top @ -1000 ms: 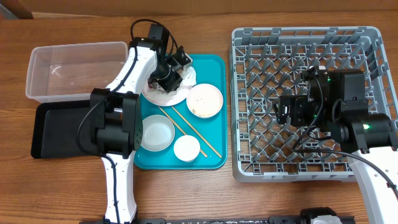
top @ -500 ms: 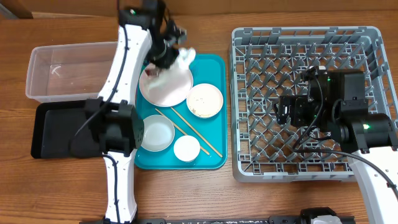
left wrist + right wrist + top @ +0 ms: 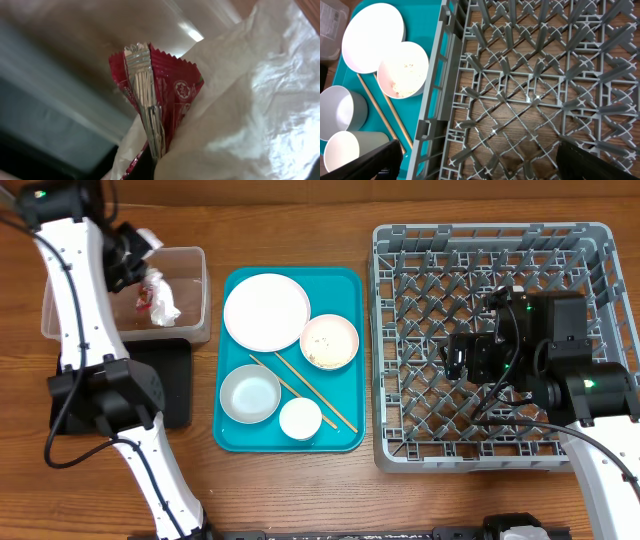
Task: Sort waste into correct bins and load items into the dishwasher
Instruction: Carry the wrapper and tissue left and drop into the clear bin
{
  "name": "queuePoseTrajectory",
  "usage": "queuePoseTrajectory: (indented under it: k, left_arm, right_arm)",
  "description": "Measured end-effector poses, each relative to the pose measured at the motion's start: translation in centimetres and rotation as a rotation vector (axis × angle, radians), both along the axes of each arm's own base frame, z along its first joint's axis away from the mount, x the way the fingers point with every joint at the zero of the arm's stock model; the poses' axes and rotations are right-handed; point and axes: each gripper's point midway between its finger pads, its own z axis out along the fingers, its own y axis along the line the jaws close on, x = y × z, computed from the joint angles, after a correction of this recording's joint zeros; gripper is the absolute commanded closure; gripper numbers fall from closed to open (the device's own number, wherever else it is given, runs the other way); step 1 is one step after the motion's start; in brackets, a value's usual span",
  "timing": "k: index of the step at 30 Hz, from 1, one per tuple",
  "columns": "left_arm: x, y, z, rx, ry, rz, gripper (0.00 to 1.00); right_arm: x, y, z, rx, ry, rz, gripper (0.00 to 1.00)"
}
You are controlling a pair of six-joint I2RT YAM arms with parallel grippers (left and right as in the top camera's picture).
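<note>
Wooden table; clear tub (image 3: 203, 285) under my left gripper (image 3: 128, 256), pinching snack wrapper (image 3: 167, 97) plus napkin (image 3: 250, 110). Open low, inside the walls. Right gripper (image 3: 482, 162) spread, idle over dish rack (image 3: 447, 65).

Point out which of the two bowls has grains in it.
The bowl nearest the grey rack, speckled inside; the other bowl, beside the cup, looks clean. The grey rack.

A brown wooden table (image 3: 300, 480) carries four things. A clear plastic rectangular tub (image 3: 203, 280) sits directly beneath the left gripper (image 3: 136, 256). A shallow black rectangular tray (image 3: 178, 385) lies just beside the tub's near edge. A flat teal tray (image 3: 345, 285) lies between the two grippers. A large square grey plastic dish rack (image 3: 480, 230) sits under the right gripper (image 3: 458, 360).
</note>
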Motion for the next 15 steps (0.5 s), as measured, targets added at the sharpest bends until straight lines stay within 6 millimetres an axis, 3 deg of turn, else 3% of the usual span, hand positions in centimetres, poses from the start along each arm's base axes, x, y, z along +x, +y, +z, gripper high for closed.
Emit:
queuePoseTrajectory:
  k: [4, 6, 9, 10, 11, 12, 13, 15]
  left_arm:
    - [-1.4, 1.6, -2.2, -0.02, 0.079, 0.295, 0.83]
    - [-0.5, 2.0, -3.3, -0.02, 0.06, 0.375, 0.79]
    - [0.6, 2.5, -5.3, -0.019, 0.035, 0.438, 0.81]
    - [0.9, 2.6, -5.6, -0.018, 0.027, 0.448, 0.74]
    - [1.2, 2.7, -5.9, -0.019, 0.017, 0.46, 0.36]
    - [1.4, 2.7, -6.0, -0.02, 0.011, 0.468, 0.23]
    - [1.5, 2.8, -6.0, -0.022, 0.005, 0.474, 0.02]
    - [1.8, 2.7, -5.9, -0.027, -0.007, 0.465, 0.0]
  right_arm:
    - [0.0, 0.0, 0.0, 0.0, 0.0, 0.0, 0.0]
    - [0.0, 0.0, 0.0, 0.0, 0.0, 0.001, 0.0]
    - [0.0, 0.0, 0.0, 0.0, 0.0, 0.0, 0.0]
    - [0.0, 0.0, 0.0, 0.0, 0.0, 0.0, 0.0]
    - [0.0, 0.0, 0.0, 0.001, 0.0, 0.0, 0.0]
    - [0.0, 0.0, 0.0, 0.0, 0.0, 0.001, 0.0]
    - [0.0, 0.0, 0.0, 0.0, 0.0, 0.0, 0.0]
    - [0.0, 0.0, 0.0, 0.001, 0.0, 0.0, 0.0]
